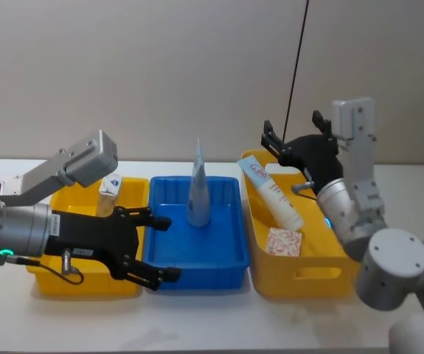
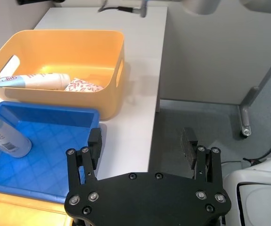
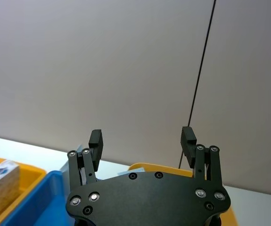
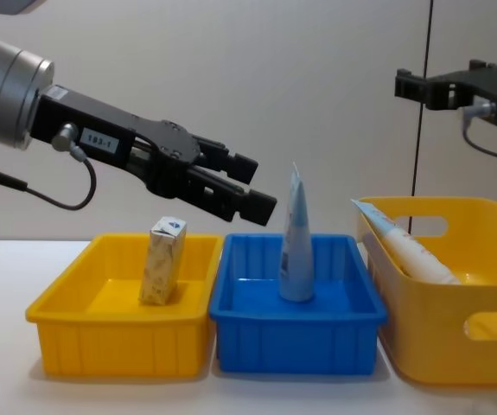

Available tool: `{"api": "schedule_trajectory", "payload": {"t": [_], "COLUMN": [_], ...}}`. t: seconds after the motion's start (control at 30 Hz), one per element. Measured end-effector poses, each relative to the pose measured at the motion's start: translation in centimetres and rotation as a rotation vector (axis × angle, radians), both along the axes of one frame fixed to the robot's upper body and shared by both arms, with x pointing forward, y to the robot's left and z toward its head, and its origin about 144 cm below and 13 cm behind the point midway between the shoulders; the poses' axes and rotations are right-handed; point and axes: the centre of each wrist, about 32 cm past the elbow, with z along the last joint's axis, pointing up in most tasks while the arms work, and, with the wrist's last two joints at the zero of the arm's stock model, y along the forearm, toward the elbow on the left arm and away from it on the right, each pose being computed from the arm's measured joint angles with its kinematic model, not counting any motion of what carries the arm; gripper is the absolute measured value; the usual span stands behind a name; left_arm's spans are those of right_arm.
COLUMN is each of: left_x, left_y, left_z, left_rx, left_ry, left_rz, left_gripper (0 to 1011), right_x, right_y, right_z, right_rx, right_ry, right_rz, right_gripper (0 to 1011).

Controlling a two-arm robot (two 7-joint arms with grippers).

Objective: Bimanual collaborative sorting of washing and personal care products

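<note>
Tubes: two. One [image 1: 199, 188] stood cap-down in the blue tray [image 1: 230, 254], the other [image 1: 274, 195] leaned in the right bin [image 1: 311, 276].
Boxes: two. One [image 4: 162, 260] stood upright in the left yellow tray [image 4: 101, 346], a leaf-print one [image 1: 284, 241] lay in the right bin's bottom.
Left claw [image 1: 164, 247]: spread wide, holding nothing, over the blue tray's near-left corner.
Right claw [image 1: 291, 139]: also wide and holding nothing, up above the right bin's far edge.
Views: head cam caught the leaf-print box, chest cam had it hidden behind the bin wall.
</note>
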Motion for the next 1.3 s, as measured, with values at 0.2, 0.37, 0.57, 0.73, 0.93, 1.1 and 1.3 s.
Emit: {"api": "schedule_trajectory", "payload": {"t": [0.2,0.37,0.57,0.73,0.93,1.1,1.3], "left_x": [0.0,0.0,0.0,0.0,0.0,0.0,0.0], "left_y": [0.0,0.0,0.0,0.0,0.0,0.0,0.0], "left_z": [0.0,0.0,0.0,0.0,0.0,0.0,0.0], "left_rx": [0.0,0.0,0.0,0.0,0.0,0.0,0.0], "left_ry": [0.0,0.0,0.0,0.0,0.0,0.0,0.0], "left_rz": [0.0,0.0,0.0,0.0,0.0,0.0,0.0], "left_gripper": [1001,1001,1001,1001,1001,1001,1001], "right_x": [-2.3,-3.6,-5.0,-6.0,-7.1,-7.9,-8.5], "right_y": [-0.9,-1.4,-1.8,-2.2,-2.6,-2.6,-2.3], "right_z": [0.4,0.6,0.7,0.7,0.5,0.2,-0.1], "right_rx": [0.007,0.012,0.016,0.015,0.006,-0.002,-0.009], "right_ry": [0.007,0.017,0.029,0.046,0.073,0.082,0.082], "right_rz": [0.047,0.073,0.1,0.135,0.17,0.183,0.181], "right_gripper": [1000,1000,1000,1000,1000,1000,1000]}}
